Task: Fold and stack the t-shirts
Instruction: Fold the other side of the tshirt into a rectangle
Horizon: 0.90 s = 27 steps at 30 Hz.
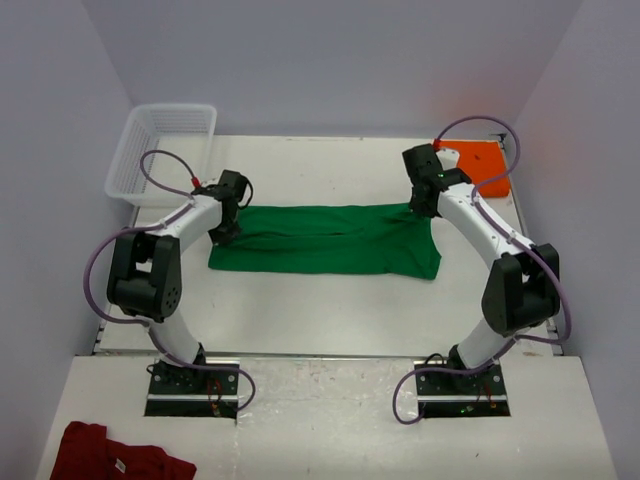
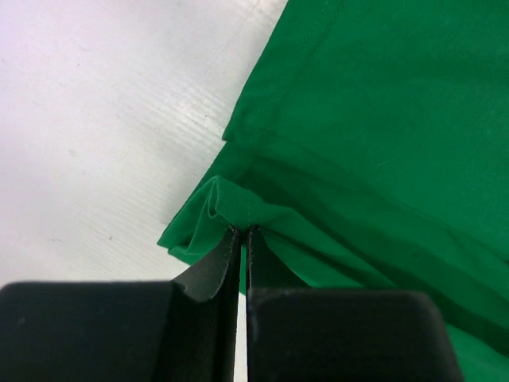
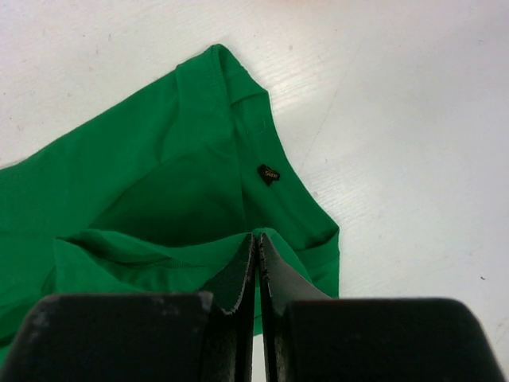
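Green t-shirt [image 1: 325,240] lay crosswise between my left gripper [image 2: 242,232] and right gripper [image 3: 256,237], each clamped tight on an end fold.

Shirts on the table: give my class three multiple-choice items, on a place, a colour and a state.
1. The orange shirt lies at the table's: A far right corner, B far left corner, C near edge.
2. The green shirt's neck label is: A black, B white, C yellow.
3. The left gripper is: A open, B shut on the green shirt, C unseen.
Key: A, seen far right in the top view; A, the right wrist view shows it black; B, it pinches a green fold.
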Each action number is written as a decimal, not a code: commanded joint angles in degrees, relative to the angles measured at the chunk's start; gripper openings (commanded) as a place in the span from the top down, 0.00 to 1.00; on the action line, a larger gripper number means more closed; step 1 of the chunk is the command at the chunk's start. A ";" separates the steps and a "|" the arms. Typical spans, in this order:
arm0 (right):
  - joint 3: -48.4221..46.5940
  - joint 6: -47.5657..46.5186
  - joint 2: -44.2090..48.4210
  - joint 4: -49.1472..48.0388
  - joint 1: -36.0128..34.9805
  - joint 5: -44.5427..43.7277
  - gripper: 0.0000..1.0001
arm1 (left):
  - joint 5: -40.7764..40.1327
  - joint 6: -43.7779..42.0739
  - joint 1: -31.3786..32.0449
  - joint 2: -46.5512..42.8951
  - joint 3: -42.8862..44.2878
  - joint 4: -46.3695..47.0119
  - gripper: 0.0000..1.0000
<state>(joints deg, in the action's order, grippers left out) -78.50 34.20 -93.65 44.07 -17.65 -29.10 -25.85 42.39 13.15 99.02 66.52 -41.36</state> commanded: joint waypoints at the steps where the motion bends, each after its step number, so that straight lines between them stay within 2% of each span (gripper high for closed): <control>1: -3.24 -2.55 -1.80 -1.53 0.95 0.18 1.00 | -2.19 0.32 -0.40 1.52 3.70 1.55 1.00; 7: -6.40 -4.57 -6.72 -2.32 1.65 1.15 1.00 | -4.29 5.06 -0.40 2.14 3.36 0.93 0.98; 10: -7.72 -4.92 -8.83 -2.85 2.09 2.03 1.00 | -7.89 8.66 -0.23 -0.05 1.43 1.81 0.89; 14: -9.30 -5.37 -11.29 -2.85 2.18 3.09 1.00 | -11.85 9.37 0.91 -4.09 -0.52 3.31 0.80; 17: -9.57 -5.63 -12.35 -2.77 2.27 2.65 1.00 | -12.73 9.37 2.40 -5.15 0.36 1.38 0.64; 21: -10.01 -5.63 -12.88 -2.42 2.36 1.86 1.00 | -20.28 12.18 6.62 -7.26 1.94 -3.54 0.51; 24: -10.53 -5.46 -13.40 -2.15 2.62 1.07 1.00 | -17.94 10.17 8.56 -8.06 1.59 -1.36 0.47; 27: -12.02 -5.10 -14.63 -0.92 2.97 -0.42 1.00 | -13.29 8.85 8.91 -7.35 1.16 0.92 0.49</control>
<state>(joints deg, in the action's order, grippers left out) -87.29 29.50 -107.02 42.72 -15.55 -26.46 -39.79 51.40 22.13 92.73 66.30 -42.48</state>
